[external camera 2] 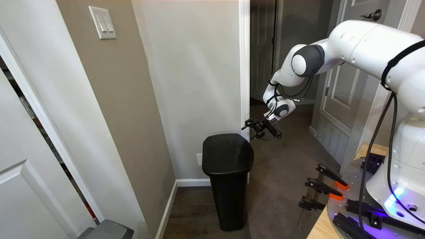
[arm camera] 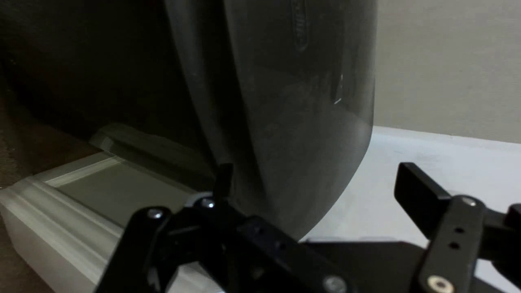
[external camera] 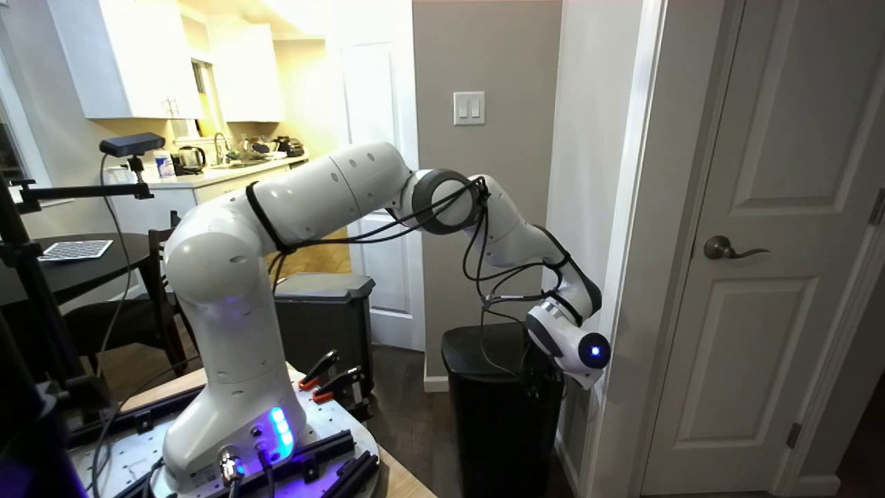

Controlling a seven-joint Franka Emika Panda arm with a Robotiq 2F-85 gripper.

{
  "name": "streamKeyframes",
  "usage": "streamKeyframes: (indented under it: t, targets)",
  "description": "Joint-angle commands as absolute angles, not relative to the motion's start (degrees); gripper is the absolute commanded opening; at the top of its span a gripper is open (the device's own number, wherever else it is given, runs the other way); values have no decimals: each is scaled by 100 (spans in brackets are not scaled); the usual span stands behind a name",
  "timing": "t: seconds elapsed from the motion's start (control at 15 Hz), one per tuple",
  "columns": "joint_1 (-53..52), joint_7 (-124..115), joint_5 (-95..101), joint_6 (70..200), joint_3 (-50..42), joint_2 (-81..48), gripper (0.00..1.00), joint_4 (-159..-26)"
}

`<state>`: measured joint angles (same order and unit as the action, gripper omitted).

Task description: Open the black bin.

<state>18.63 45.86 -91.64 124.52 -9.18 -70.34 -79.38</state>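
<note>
The black bin (external camera: pixel 501 415) stands upright on the floor by the wall, also seen in an exterior view (external camera 2: pixel 229 179). Its flat lid (external camera 2: pixel 227 151) is down. My gripper (external camera: pixel 543 380) is at the bin's door-frame side, near lid height; it also shows in an exterior view (external camera 2: pixel 251 129) beside the lid's far corner. In the wrist view the bin (arm camera: pixel 301 122) fills the upper middle, and its rounded edge shows between and beyond my spread fingers (arm camera: pixel 315 187). The fingers are open with nothing held. Whether a finger touches the bin, I cannot tell.
The wall (external camera 2: pixel 199 83) and white door trim (external camera: pixel 626 207) stand close behind the bin and gripper. A grey-lidded bin (external camera: pixel 321 287) stands farther left, partly behind my arm. Clamps (external camera: pixel 335 380) stick out from the robot's table. Cables (external camera: pixel 484 277) hang loosely along the arm.
</note>
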Motion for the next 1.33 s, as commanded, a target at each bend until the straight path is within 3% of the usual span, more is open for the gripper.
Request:
streamKeyframes:
  t: [0.0,0.53,1.27]
  targets:
    - [1895,3997,-8940,12552,-908,-7477,100,-7445]
    - [1818,3462,-8530,12777,-783,-7905,100,-7047]
    - [1173,3925,-8753,13553,-921,-6917,100,-8155]
